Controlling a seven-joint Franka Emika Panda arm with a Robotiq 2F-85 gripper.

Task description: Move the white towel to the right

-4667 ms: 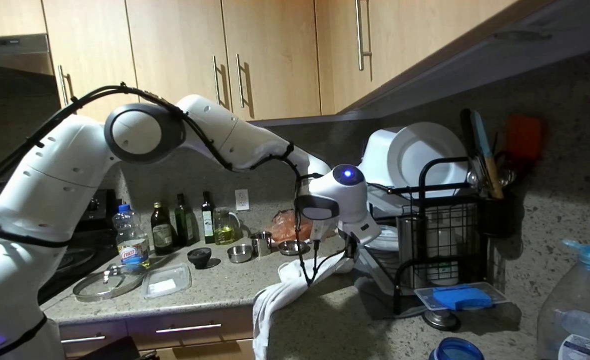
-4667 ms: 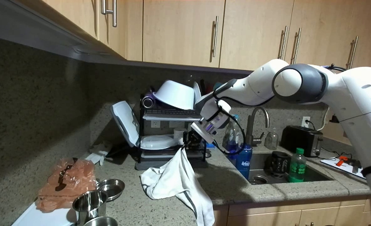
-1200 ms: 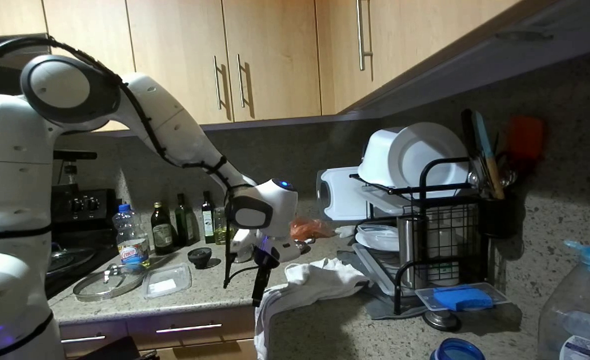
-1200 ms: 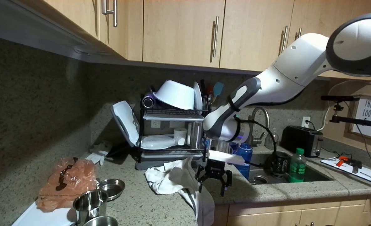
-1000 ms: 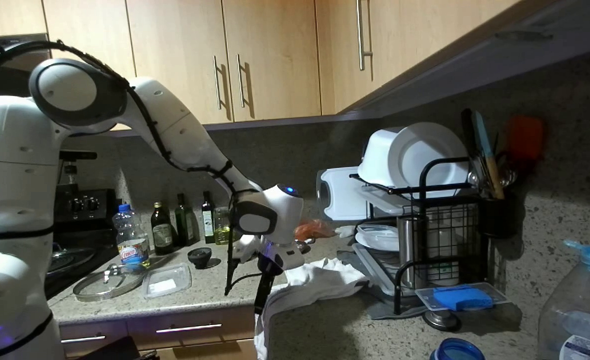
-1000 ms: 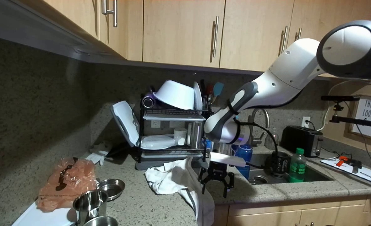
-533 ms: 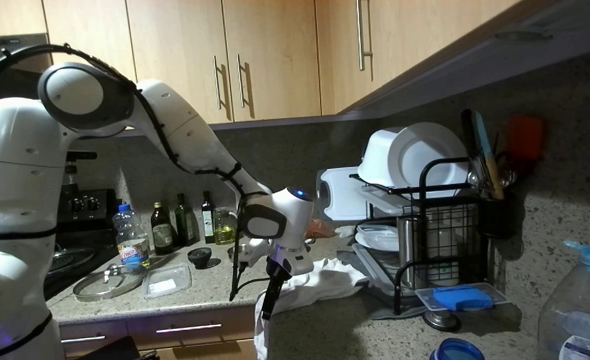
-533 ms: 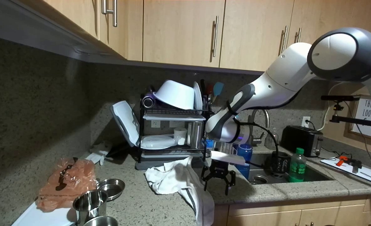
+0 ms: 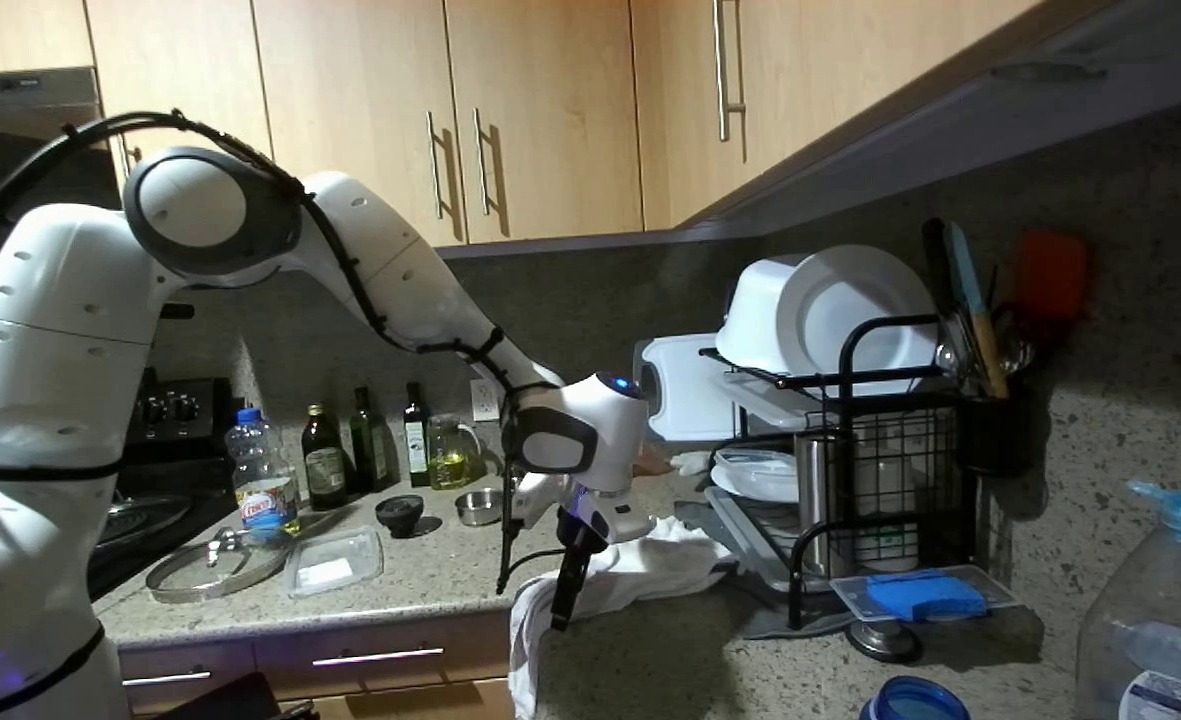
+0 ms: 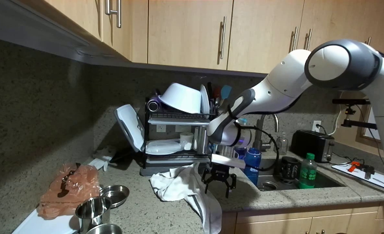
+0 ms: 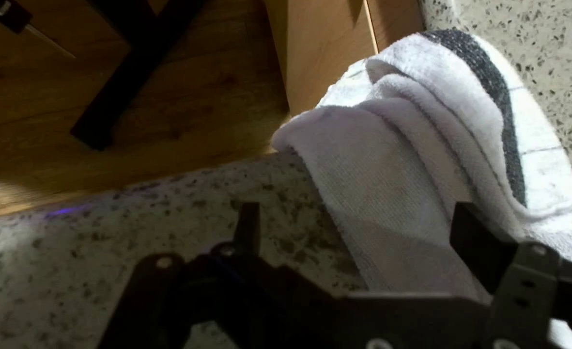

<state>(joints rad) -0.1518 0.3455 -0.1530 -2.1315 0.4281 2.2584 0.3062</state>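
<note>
A single brand can be made out: in an exterior view, the white and blue label on the clear oil bottle with the blue cap seems to read "Crisco". The other print is too small or blurred to read. Near it, a dark bottle carries a pale label with lines of print, and a slim black bottle a white one. The big clear bottle has a label cut off by the lower edge. In an exterior view, the orange bag bears dark marks and a line of tiny print, the blue bottle white marking, the green-capped soda bottle pale roundish shapes, and the black mug faint pale marks.
</note>
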